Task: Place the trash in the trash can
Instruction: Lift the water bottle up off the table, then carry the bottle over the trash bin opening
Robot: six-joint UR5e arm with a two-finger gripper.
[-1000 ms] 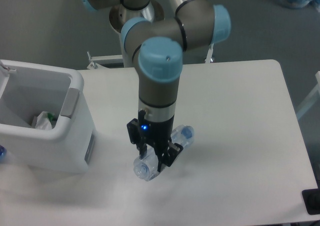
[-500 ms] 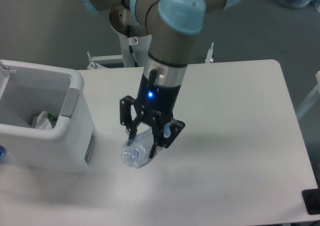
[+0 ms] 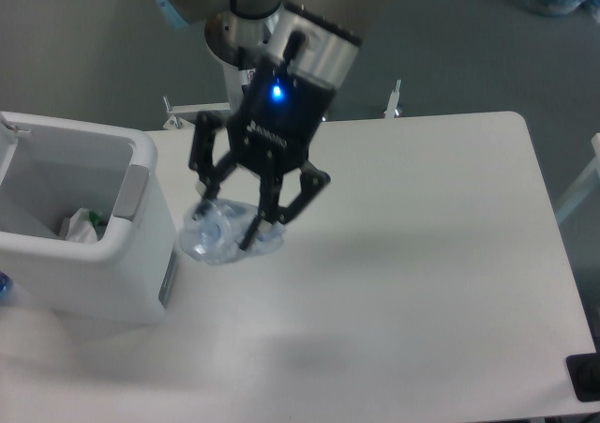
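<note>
My gripper hangs high above the table, just right of the trash can, and is shut on a clear flattened plastic bottle. The bottle sticks out below and to the left of the black fingers, clear of the table. The trash can, a white boxy bin with a thick rim and a grey panel, stands at the table's left edge. Inside it lies a crumpled white wrapper with a bit of green.
The white table stretches to the right and front of the bin. The arm's metal base stands behind the table's back edge. A black object sits at the front right corner.
The gripper has lifted the bottle off the table and carried it up and left, from mid-table to right beside the trash can.
</note>
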